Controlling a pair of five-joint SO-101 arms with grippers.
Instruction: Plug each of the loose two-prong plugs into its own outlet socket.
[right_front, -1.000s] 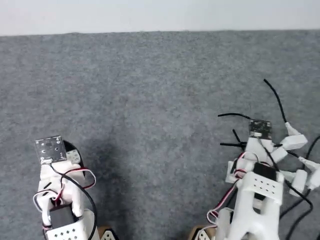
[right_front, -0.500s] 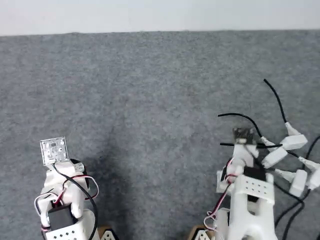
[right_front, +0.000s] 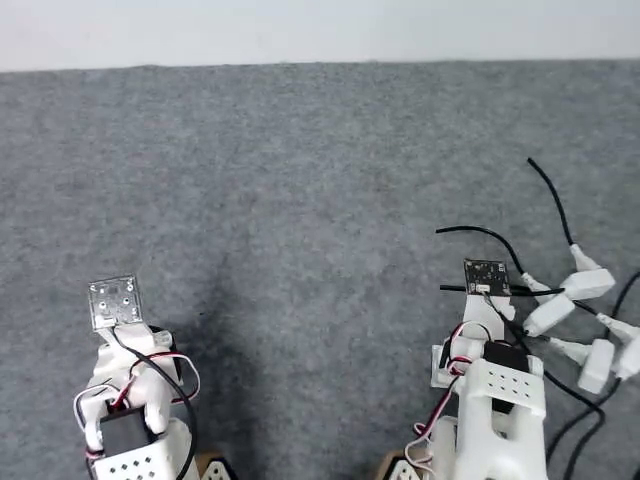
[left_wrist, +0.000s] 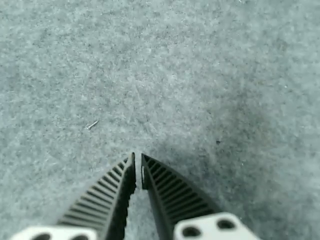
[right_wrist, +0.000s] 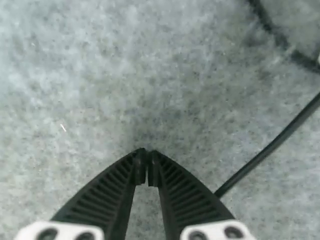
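Several white two-prong plugs on black cables lie in a loose cluster on the grey carpet at the right edge of the high view; another plug sits just right of the right arm. My right gripper is shut and empty, low over bare carpet, with a black cable running beside it. The left arm stands at the front left. My left gripper is shut with nothing in it, over bare carpet.
Grey carpet covers the table up to a white wall at the back. A tiny pale speck lies on the carpet ahead of the left gripper.
Both arms have drawn back toward the front edge. The right arm has also shifted left, away from the plug cluster. The plugs have not moved.
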